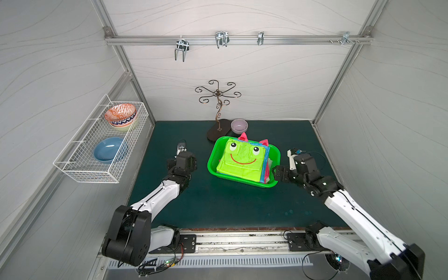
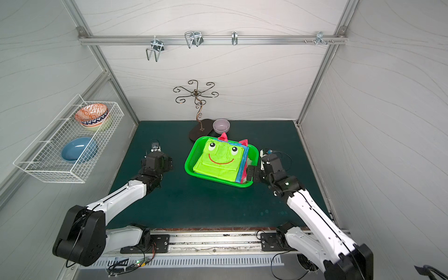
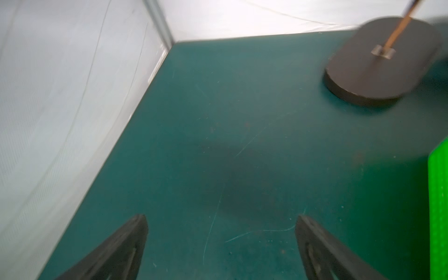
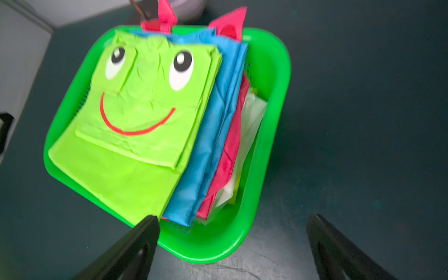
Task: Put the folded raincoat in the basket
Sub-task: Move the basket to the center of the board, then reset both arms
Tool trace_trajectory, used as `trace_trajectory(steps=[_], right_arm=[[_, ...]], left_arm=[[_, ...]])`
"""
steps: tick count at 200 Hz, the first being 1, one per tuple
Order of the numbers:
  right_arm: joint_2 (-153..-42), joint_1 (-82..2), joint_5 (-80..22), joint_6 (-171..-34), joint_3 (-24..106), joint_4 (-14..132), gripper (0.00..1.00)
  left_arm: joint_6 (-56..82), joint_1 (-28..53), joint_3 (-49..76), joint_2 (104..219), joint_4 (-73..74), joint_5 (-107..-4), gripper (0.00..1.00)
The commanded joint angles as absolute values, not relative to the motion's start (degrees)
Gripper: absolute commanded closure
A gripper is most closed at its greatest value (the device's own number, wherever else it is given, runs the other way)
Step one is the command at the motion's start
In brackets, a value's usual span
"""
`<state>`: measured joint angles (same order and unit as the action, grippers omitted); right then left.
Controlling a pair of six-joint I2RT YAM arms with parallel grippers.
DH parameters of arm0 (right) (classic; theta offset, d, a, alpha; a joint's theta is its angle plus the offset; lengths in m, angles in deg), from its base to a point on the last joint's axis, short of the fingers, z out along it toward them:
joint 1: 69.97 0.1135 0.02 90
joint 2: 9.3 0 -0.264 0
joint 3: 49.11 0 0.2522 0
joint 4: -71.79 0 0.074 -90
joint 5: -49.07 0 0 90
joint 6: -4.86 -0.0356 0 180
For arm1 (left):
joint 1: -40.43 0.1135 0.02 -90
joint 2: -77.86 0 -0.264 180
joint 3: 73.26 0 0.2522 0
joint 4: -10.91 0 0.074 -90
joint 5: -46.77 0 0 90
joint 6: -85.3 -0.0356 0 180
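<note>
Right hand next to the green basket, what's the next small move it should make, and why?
Probably draw the right hand up and back from the basket. The folded raincoat lies inside it, the hand is open and empty, and one finger sits at the near rim, so lifting first should avoid snagging.

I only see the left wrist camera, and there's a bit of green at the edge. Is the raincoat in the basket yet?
Observer: Yes. The raincoat, the one with a frog face, lies folded in the basket.
Operator: Is the other pincer holding it?
Observer: No. The right pincer is open by the basket's near corner and holds nothing.
Operator: What's behind the basket?
Observer: A small purple bowl, next to the stand.
</note>
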<state>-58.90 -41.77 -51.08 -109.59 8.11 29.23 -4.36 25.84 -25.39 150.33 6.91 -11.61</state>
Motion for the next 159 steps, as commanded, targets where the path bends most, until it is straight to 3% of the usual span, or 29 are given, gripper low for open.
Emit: trace_trajectory(steps=[1, 37, 65, 71, 88, 117, 159], right_arm=[[-54.8, -41.7, -62.1, -108.1, 5.3, 35.4, 0.01], [-54.9, -43.9, -72.9, -92.7, -4.3, 63.6, 0.01], [-63.7, -53.1, -70.6, -91.9, -1.7, 65.0, 0.01], [-65.7, -54.7, -67.5, -89.9, -2.0, 67.4, 0.01], [-70.6, -60.3, -46.1, -81.1, -3.0, 71.0, 0.01], [-77.6, -60.9, -48.3, -81.5, -9.6, 84.6, 0.01], [-96.0, -65.1, -39.0, -83.7, -15.1, 110.3, 0.01]], left_arm=[[-14.0, 24.9, -24.5, 153.1, 24.2, -6.2, 0.01], [-12.7, 25.4, -27.8, 156.2, 31.1, -8.8, 0.01], [-13.6, 26.2, -31.3, 157.7, 35.7, -13.6, 0.0], [-13.9, 26.5, -32.0, 157.9, 36.9, -14.6, 0.0], [-13.3, 28.2, -33.2, 158.2, 37.9, -18.7, 0.0], [-9.4, 32.6, -34.6, 161.9, 41.2, -24.3, 0.0], [-5.1, 37.3, -36.5, 164.7, 46.1, -30.7, 0.0]])
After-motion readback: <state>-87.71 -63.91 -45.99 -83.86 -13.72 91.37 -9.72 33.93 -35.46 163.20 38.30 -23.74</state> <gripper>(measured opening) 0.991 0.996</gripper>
